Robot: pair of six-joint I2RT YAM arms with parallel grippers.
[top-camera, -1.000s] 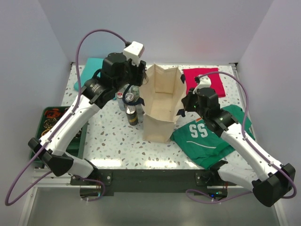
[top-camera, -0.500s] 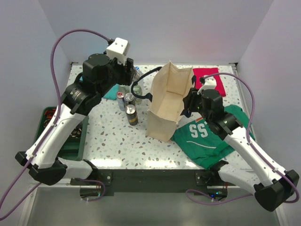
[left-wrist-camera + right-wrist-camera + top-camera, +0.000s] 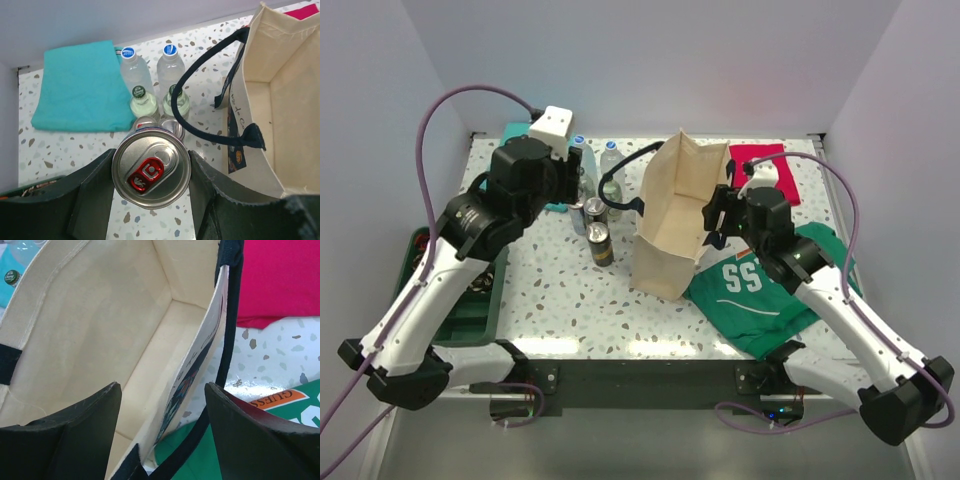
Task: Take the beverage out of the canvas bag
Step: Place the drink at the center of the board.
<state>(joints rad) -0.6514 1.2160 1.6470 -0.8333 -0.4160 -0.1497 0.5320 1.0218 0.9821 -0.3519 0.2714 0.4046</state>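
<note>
At the near edge of the speckled table (image 3: 560, 290), two white arms reach in from either side of the canvas bag (image 3: 670, 230). Near left, a green tray (image 3: 485, 305) sits at the table's edge; near right, a green jersey (image 3: 750, 290) with white lettering lies flat, touching the foot of the bag.

The left gripper (image 3: 572, 180) clamps a silver can (image 3: 151, 172) with a red pull tab between its two dark fingers (image 3: 95, 195). The can is upright and outside the bag, to its left, over a cluster of drinks: three cans (image 3: 598, 240) in front, two green-capped bottles (image 3: 138, 92) behind them, and two clear blue-capped bottles (image 3: 128, 55) farther back.

The bag stands mid-table with its mouth open, leaning toward the right arm, one navy handle (image 3: 200, 100) looping out on the left. The right gripper (image 3: 162, 395) has its jaws spread wide, one inside the bag and one outside, with the bag's right wall and a navy strap (image 3: 227, 340) between them; whether either jaw touches the fabric cannot be told.

At the far edge, a teal cloth (image 3: 80, 92) lies folded on the left and a pink cloth (image 3: 765, 170) on the right.
</note>
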